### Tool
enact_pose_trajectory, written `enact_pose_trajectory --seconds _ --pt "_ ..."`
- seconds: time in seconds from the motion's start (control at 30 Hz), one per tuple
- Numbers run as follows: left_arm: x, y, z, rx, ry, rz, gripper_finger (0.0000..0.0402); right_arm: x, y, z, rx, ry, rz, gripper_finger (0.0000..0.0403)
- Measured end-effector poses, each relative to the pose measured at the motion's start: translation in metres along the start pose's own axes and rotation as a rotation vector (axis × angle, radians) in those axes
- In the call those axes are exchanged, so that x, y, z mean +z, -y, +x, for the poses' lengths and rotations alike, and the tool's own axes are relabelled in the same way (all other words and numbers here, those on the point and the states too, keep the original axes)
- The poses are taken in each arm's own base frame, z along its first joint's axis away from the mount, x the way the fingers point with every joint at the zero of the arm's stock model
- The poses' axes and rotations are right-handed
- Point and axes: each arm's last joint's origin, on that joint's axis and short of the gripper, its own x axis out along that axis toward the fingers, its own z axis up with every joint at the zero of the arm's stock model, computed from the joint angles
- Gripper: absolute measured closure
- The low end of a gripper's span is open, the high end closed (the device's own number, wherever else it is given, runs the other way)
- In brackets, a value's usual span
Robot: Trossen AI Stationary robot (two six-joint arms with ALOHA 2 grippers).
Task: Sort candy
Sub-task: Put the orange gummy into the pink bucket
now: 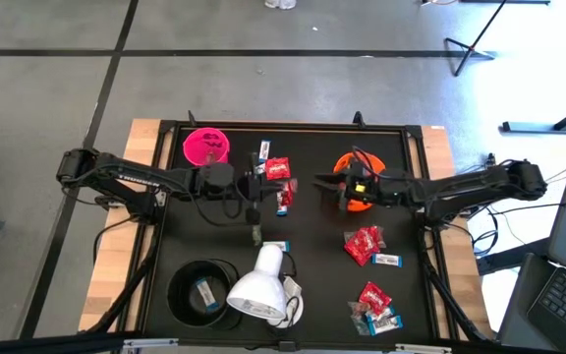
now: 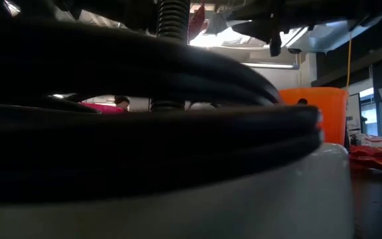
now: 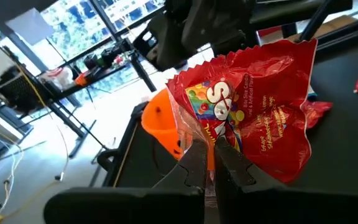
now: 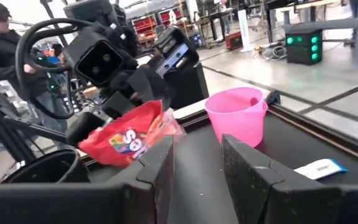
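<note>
My left gripper [image 1: 261, 180] is shut on a red crinkly candy packet [image 3: 247, 106], held above the table's middle, between the pink cup [image 1: 205, 146] and the orange cup [image 1: 360, 162]. My right gripper [image 4: 197, 165] stands open over the orange cup with nothing between its fingers, pointing at the packet [image 4: 129, 140]. More candy lies on the table: red packets [image 1: 364, 244] and white-and-blue bars [image 1: 388, 261] at the near right, and a bar [image 1: 283, 202] below the left gripper. A piece [image 1: 204, 292] lies in the black cup [image 1: 180, 280]. My left gripper pinches the red packet between its two fingers at the crimped edge [image 3: 211, 134] nearest the gripper. The fingers come about level from the table's left. The packet stands out beyond the fingertips, lifted clear of the table, its printed face showing in the left wrist view.
A white lamp head [image 1: 261, 285] lies at the near middle beside the black cup and fills the bottom of the low view. Another red packet [image 1: 373, 295] and bars [image 1: 381, 323] lie near the front right corner. A person [image 4: 5, 43] stands beyond the table.
</note>
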Motion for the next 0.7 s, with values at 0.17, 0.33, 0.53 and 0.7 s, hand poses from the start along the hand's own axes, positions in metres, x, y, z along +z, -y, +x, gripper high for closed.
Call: enact_pose_trajectory --seconds 0.17,0.33,0.53,0.7 --pt "0.001 -0.001 0.0 0.022 0.002 0.018 0.0401 -0.006 0.002 0.011 0.07 -0.001 0.047 0.0272" --pt "0.003 -0.002 0.0 0.031 0.02 0.029 0.0401 -0.01 0.001 0.017 0.121 0.014 0.081 0.0272" --pt "0.002 -0.004 0.0 0.043 0.021 0.038 0.0401 -0.005 -0.004 0.021 0.205 0.016 0.124 0.0272" --pt "0.002 -0.007 0.001 0.053 0.021 0.035 0.0401 0.006 -0.009 0.025 0.212 0.033 0.126 0.0272"
